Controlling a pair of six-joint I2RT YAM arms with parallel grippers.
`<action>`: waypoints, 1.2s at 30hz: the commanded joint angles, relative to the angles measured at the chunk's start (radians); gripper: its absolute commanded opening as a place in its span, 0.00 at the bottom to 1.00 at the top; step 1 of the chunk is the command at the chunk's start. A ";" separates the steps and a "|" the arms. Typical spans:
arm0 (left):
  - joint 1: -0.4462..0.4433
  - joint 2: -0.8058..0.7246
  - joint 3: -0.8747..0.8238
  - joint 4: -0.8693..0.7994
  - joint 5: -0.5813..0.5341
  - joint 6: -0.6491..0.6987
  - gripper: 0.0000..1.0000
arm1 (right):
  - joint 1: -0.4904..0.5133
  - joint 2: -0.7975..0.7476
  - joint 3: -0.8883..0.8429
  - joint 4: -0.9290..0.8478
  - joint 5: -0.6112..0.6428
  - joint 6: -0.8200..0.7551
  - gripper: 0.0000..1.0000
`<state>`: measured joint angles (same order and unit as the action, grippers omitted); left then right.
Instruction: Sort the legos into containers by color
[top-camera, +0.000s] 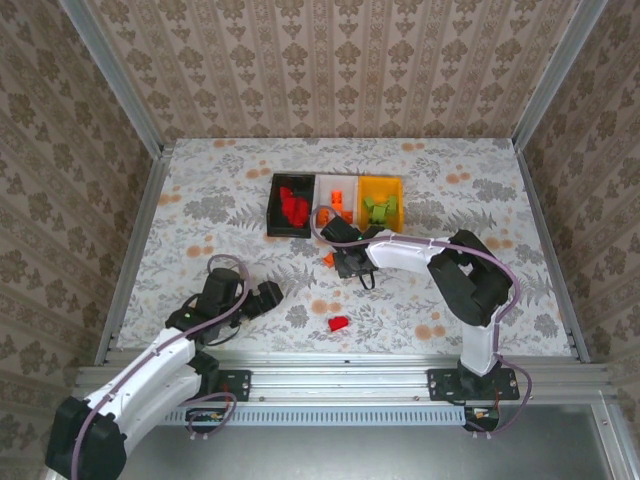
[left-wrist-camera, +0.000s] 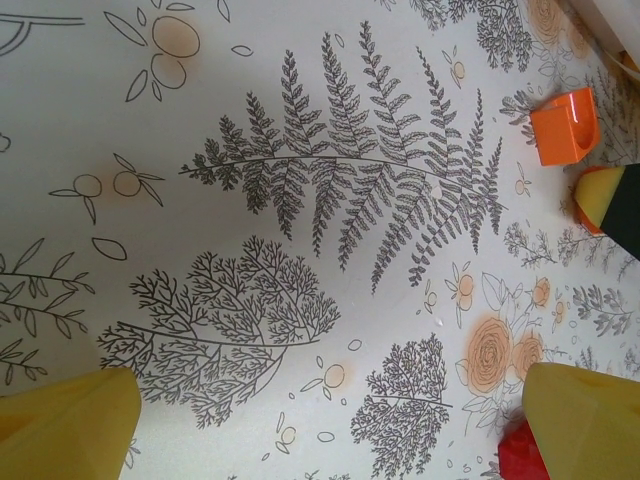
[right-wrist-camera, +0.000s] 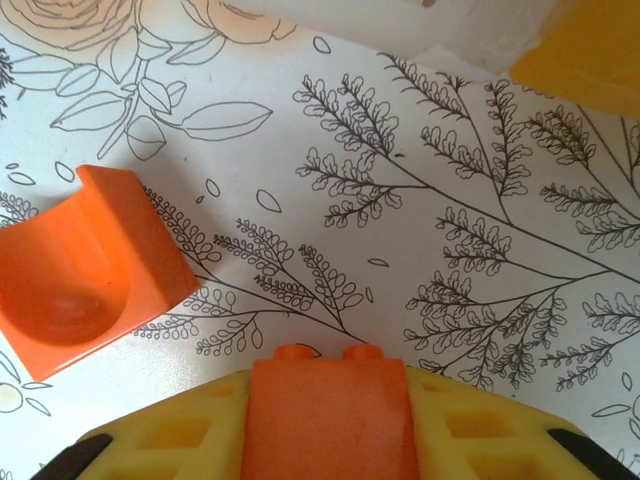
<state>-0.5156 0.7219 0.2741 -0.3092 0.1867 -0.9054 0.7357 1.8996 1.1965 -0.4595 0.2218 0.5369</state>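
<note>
While its yellow fingers (right-wrist-camera: 150, 440) press in from both sides, the right hand (top-camera: 345, 257) grips a small orange plastic brick (right-wrist-camera: 330, 395). Two studs show along that brick's upper edge in the right wrist view. This hand sits low over the middle of the flower-patterned tabletop (top-camera: 480, 200), just on the near side of the row of bins. A second orange plastic brick with a scooped hollow (right-wrist-camera: 85, 270) lies loose on the tabletop close beside the held one, apart from it.

Three small open-top plastic bins stand side by side toward the far edge, about midway between the left and right edges. The black rectangular bin (top-camera: 272, 210) is on the left and holds red bricks (top-camera: 293, 207). The white rectangular bin (top-camera: 337, 180) is in the middle and holds orange bricks (top-camera: 343, 213). The orange-yellow rectangular bin (top-camera: 398, 200) is on the right and holds light green bricks (top-camera: 377, 208).

A small red plastic brick (top-camera: 338, 323) lies alone close to the near edge, about midway along it. The left hand (top-camera: 268, 297) hangs low over the near left part of the tabletop. Its two yellow fingertips (left-wrist-camera: 70, 420) are spread wide, with patterned surface between them. In the left wrist view the red brick lies just beside one fingertip, at the edge of the gap.
</note>
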 joint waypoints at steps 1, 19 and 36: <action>0.008 -0.018 -0.003 -0.019 -0.006 -0.005 1.00 | -0.013 -0.068 0.063 -0.054 0.054 -0.038 0.35; -0.026 0.000 0.025 -0.040 0.027 -0.012 1.00 | -0.153 0.360 0.782 -0.267 0.063 -0.210 0.36; -0.395 0.288 0.320 -0.105 -0.101 0.315 0.95 | -0.117 -0.019 0.439 -0.144 0.043 -0.135 0.62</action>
<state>-0.8227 0.9543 0.5026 -0.3504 0.1509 -0.7544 0.6125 2.0277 1.7393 -0.6365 0.2562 0.3576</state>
